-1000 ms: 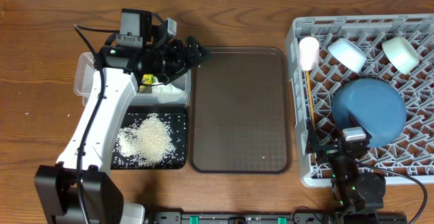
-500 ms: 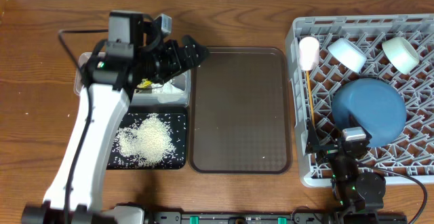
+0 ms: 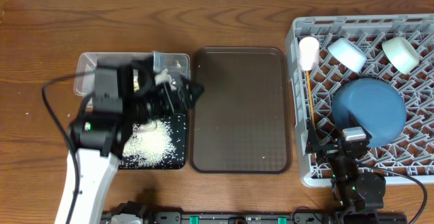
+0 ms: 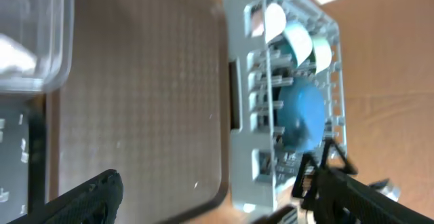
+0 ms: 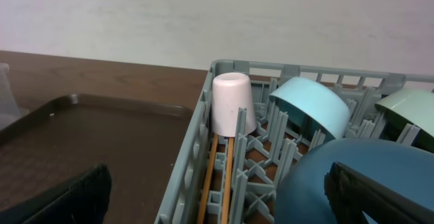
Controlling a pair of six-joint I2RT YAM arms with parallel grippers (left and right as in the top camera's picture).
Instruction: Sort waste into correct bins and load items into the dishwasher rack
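The grey dishwasher rack (image 3: 302,108) stands at the right and holds the pink cup (image 3: 309,53), the light-blue bowl (image 3: 347,54), the mint-white bowl (image 3: 400,54) and the dark-blue plate (image 3: 368,110). The clear tub (image 3: 88,71) is at the back left, and the black tray (image 3: 173,157) with white rice (image 3: 152,142) lies in front of it. My left gripper (image 3: 192,94) is open and empty above the near edge of the tub, beside the brown tray; its fingers (image 4: 88,197) stand wide apart. A white patch (image 4: 13,54) shows inside the tub. My right gripper (image 5: 224,203) is open and empty at the rack's front edge.
A large brown serving tray (image 3: 239,108) lies between the bins and the rack. Thin wooden sticks (image 5: 217,176) lie in the rack under the cup. My left arm (image 3: 95,136) crosses the tub and the black tray.
My left arm has drawn back toward the table's front, and its gripper has moved from over the clear tub toward the black tray's edge. The right arm has not moved.
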